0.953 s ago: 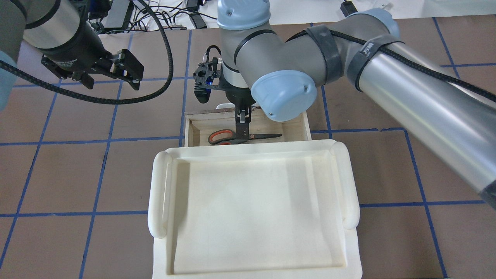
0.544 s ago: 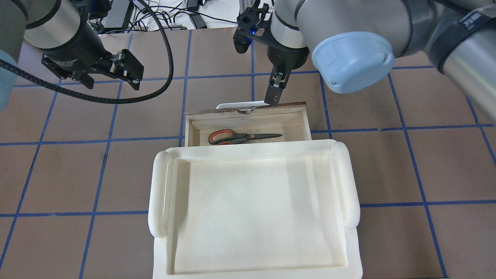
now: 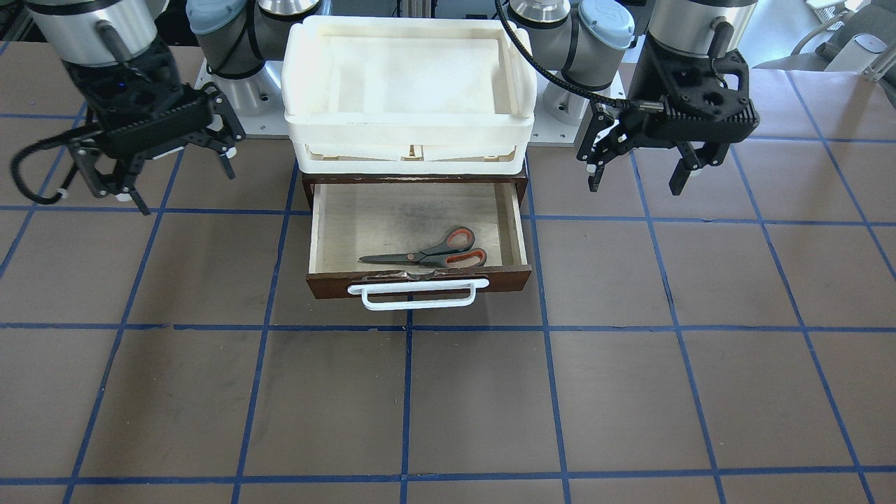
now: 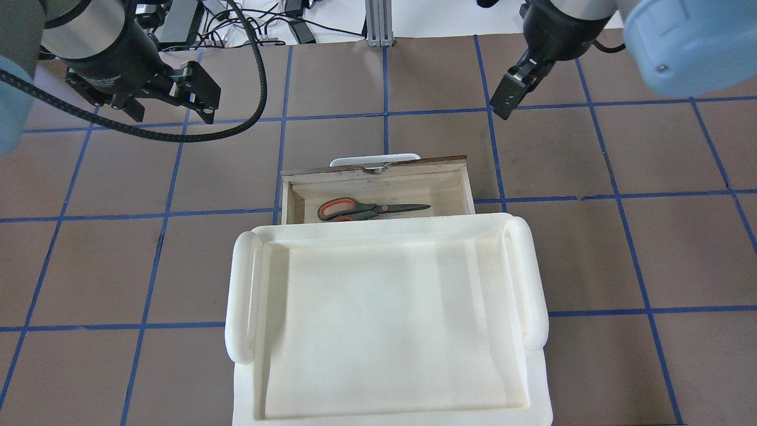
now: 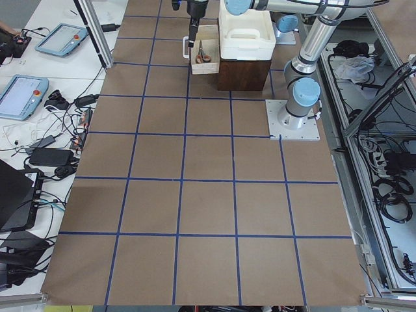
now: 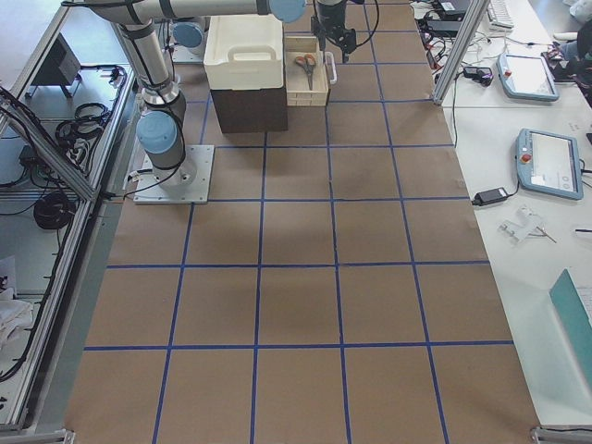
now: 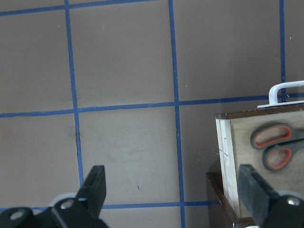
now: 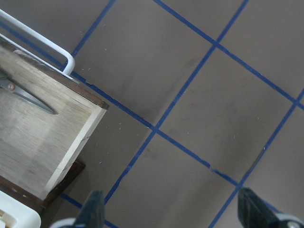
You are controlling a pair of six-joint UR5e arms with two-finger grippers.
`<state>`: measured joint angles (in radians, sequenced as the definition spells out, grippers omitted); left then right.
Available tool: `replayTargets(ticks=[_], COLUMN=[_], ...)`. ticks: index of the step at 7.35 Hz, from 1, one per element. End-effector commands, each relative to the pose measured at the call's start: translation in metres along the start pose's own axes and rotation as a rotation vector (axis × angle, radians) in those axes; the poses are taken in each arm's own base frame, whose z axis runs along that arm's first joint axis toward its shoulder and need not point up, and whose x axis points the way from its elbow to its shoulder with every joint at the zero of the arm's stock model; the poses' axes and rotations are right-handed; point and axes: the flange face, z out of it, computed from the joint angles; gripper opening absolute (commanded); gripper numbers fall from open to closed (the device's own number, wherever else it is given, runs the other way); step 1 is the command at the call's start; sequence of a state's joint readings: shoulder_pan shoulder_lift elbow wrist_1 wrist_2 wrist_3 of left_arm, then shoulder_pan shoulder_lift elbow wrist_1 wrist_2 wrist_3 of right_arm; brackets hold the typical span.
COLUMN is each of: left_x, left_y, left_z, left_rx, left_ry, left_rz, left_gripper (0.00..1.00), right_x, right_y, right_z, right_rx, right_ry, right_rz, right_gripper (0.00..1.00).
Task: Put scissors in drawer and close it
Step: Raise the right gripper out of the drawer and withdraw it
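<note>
A: Where are the scissors (image 3: 432, 255)?

B: Inside the drawer (image 3: 336, 231), flat on its pale plywood floor. In the front-facing view they lie low in the open box, close to the front panel, the orange-lined handles to the right and the closed blades pointing left.

A: And the drawer itself?

B: Pulled out from the dark-brown cabinet (image 3: 308, 183). Its white bar handle (image 3: 418, 292) sits just below the front panel, centre of the frame. A white plastic tray (image 3: 409, 133) rests on top of the cabinet, directly above the drawer.

A: What is the right claw (image 3: 131, 178) doing?

B: It hangs above the brown tabletop (image 3: 630, 392) in the upper left of the front-facing view, well apart from the drawer. Its fingers are spread wide with nothing between them. The right wrist view confirms that: two fingertips at the bottom corners of the frame, bare tabletop and blue grid lines (image 8: 190, 85) in the gap, and the drawer's corner at the left edge.

A: And the left claw (image 3: 638, 178)?

B: Upper right of the same view, also clear of the drawer, also spread wide and holding nothing. In its wrist view the two fingers (image 7: 94, 186) stand far apart along the bottom edge, with the scissors' handles visible at the right.
</note>
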<state>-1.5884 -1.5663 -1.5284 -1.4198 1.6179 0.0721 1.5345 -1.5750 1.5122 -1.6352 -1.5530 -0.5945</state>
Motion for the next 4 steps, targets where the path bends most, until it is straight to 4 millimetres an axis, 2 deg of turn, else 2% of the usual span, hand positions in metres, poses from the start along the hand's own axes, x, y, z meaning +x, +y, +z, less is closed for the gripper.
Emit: replayTargets(ticks=[1, 2, 4], left_x=[0.019, 0.02, 0.021], left_y=[-0.023, -0.023, -0.022], left_z=[0.003, 0.003, 0.005], left_rx=[0.005, 0.005, -0.004], left_ry=[0.002, 0.003, 0.004], left_rz=[0.026, 0.026, 0.029], left_gripper=[1.0, 1.0, 1.0], right_x=[0.008, 0.004, -0.002], right_y=[0.031, 0.034, 0.037], right_z=[-0.021, -0.027, -0.038], right_rx=[-0.023, -0.016, 0.01], right_ry=[0.006, 0.012, 0.013], right_rz=[0.247, 0.409, 0.455], right_gripper=[1.0, 1.0, 1.0])
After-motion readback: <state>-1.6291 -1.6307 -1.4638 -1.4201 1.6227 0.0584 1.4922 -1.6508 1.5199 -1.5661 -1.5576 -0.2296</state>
